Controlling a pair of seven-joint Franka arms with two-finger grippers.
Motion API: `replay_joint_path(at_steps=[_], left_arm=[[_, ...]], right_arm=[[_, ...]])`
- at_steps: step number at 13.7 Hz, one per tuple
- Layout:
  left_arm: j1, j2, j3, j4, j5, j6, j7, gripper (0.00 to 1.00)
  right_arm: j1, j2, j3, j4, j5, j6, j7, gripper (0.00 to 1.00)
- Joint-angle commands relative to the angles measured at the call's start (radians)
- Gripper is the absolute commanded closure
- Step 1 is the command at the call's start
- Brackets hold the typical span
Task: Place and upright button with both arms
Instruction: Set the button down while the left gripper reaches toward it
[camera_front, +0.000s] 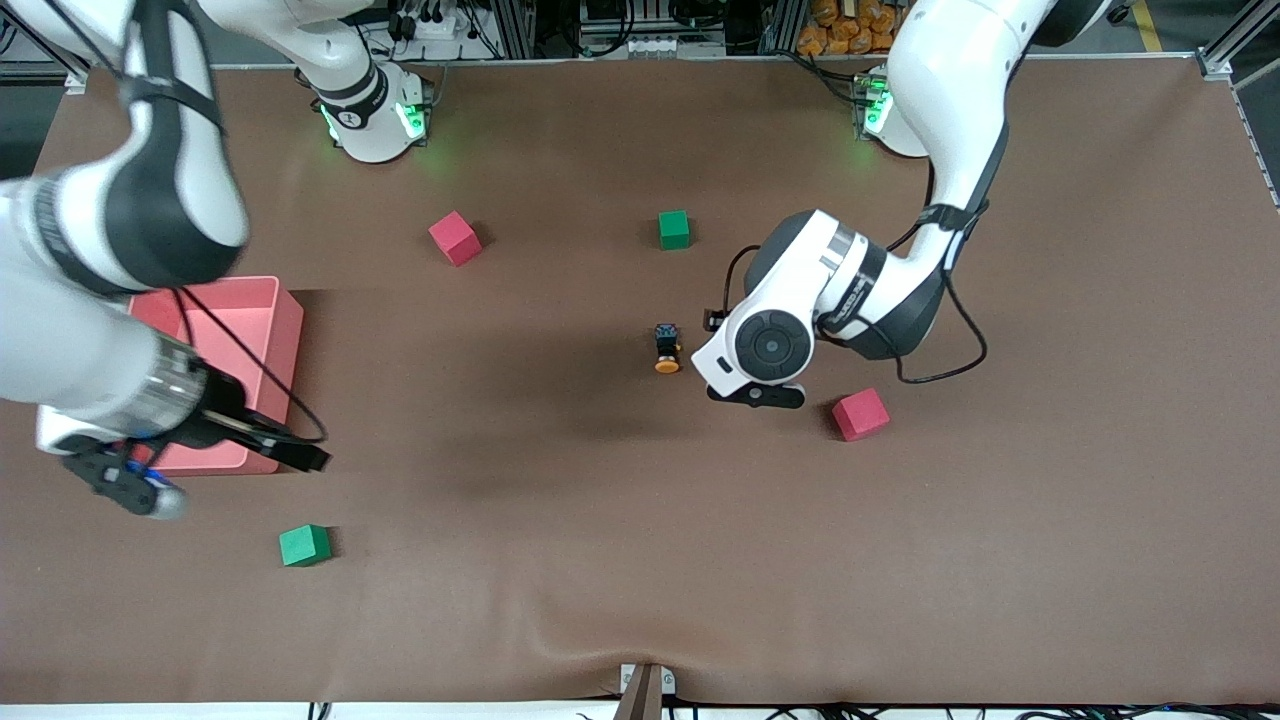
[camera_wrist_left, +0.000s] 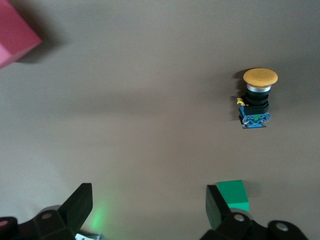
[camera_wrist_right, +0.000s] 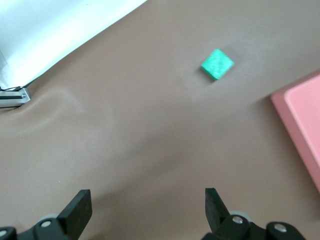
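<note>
The button (camera_front: 667, 348) lies on its side mid-table, its orange cap toward the front camera and its bluish end away from it. The left wrist view shows it (camera_wrist_left: 257, 98) the same way. My left gripper (camera_front: 750, 345) hangs over the table beside the button, toward the left arm's end. In its wrist view the left gripper (camera_wrist_left: 147, 207) is open and empty. My right gripper (camera_front: 305, 457) is over the table by the pink bin's near corner. In its wrist view the right gripper (camera_wrist_right: 147, 207) is open and empty.
A pink bin (camera_front: 285, 330) stands at the right arm's end and shows in the right wrist view (camera_wrist_right: 300, 120). Two red cubes (camera_front: 455, 238) (camera_front: 860, 413) and two green cubes (camera_front: 674, 229) (camera_front: 304, 545) lie scattered around. One green cube (camera_wrist_left: 235, 195) lies close to a left fingertip.
</note>
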Motion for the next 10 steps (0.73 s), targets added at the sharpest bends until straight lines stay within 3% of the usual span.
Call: replay_joint_path(at_steps=[1,2,5,7,10], left_arm=[[-0.029,0.057,0.003,0.036,-0.041,0.036,-0.054,0.00],[-0.034,0.074,0.003,0.040,-0.073,0.062,-0.066,0.00],[-0.063,0.149,0.003,0.097,-0.122,0.096,-0.073,0.00],[-0.087,0.171,0.009,0.110,-0.150,0.131,-0.103,0.00],[-0.104,0.198,0.011,0.111,-0.184,0.167,-0.122,0.00]], right_arm=[[-0.091,-0.079,0.059,0.016,-0.017,-0.113,-0.015,0.00],[-0.123,-0.100,0.088,0.012,-0.025,-0.119,-0.049,0.00],[-0.151,-0.171,0.094,0.006,-0.135,-0.244,-0.178,0.00],[-0.203,-0.200,0.154,0.012,-0.169,-0.301,-0.195,0.00],[-0.208,-0.359,0.164,-0.139,-0.169,-0.247,-0.195,0.00]])
